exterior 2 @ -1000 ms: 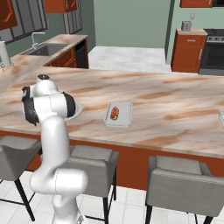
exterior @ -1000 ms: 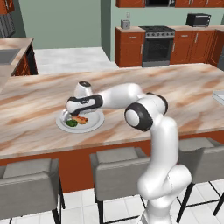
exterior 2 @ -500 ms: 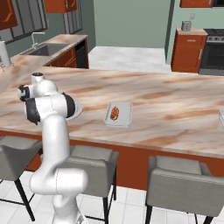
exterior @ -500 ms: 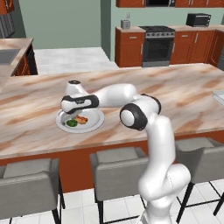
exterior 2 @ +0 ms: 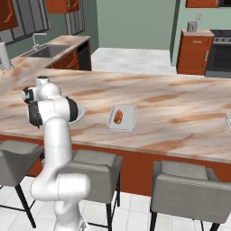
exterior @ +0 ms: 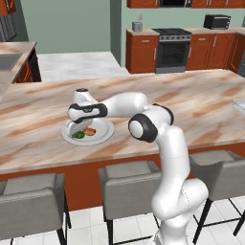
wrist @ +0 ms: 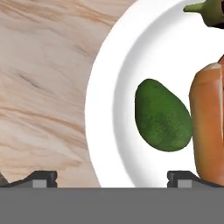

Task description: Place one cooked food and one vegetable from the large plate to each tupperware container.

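A simulated kitchen with a long marble-patterned island counter (exterior: 191, 103), grey stools (exterior: 128, 178) along its near side, and red-brown cabinets and a stove (exterior: 171, 49) against the far wall. The large plate (exterior: 103, 134) lies toward the left of the counter in the left base view, with the gripper (exterior: 78, 128) hanging low over it, jaws spread wide and holding nothing. In the hand view the two finger tips (wrist: 43, 179) sit far apart at the bottom, one over bare counter, the other over the plate's white surface. On the plate lie a dark green avocado (wrist: 162, 116), an orange-brown sausage-like piece (wrist: 209, 122) just beside it (whether they touch I cannot tell) and a green stemmed vegetable (wrist: 209, 9) at the edge. A tupperware container (exterior 2: 127, 122) sits to the plate's right in the right base view, well apart, holding one orange-red food piece (exterior 2: 118, 116).
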Robot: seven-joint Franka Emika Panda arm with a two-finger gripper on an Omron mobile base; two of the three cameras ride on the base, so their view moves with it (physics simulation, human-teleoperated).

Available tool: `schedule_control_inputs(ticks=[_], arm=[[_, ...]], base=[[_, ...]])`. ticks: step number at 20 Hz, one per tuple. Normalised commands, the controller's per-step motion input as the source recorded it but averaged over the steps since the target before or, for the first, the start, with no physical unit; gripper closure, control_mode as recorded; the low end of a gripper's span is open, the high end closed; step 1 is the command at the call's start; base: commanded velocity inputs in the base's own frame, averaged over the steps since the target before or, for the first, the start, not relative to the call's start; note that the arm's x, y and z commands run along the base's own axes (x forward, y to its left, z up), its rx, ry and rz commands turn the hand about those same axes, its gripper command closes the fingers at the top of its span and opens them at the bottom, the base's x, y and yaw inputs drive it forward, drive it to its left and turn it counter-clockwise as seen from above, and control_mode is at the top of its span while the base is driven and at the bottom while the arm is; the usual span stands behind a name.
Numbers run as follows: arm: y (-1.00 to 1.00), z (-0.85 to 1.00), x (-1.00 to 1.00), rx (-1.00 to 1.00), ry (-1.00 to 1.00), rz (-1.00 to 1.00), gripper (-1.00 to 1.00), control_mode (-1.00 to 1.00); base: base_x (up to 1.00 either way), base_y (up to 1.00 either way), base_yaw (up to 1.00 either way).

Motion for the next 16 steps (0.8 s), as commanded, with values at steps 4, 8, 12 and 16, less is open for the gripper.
schedule_control_inputs(ticks=[4, 8, 12, 16], arm=[[-0.01, -0.4, 0.0, 0.0, 0.0, 0.0, -1.0, -1.0], [0.0, -0.28, 0.04, 0.0, 0.0, 0.0, -1.0, -1.0], [-0.01, -0.11, 0.13, 0.0, 0.0, -0.03, -1.0, -1.0], [0.0, -0.1, 0.29, 0.0, 0.0, -0.03, -1.0, -1.0]], base=[[0.0, 0.0, 0.0], [0.0, 0.0, 0.0], [0.0, 0.0, 0.0], [0.0, 0.0, 0.0]])
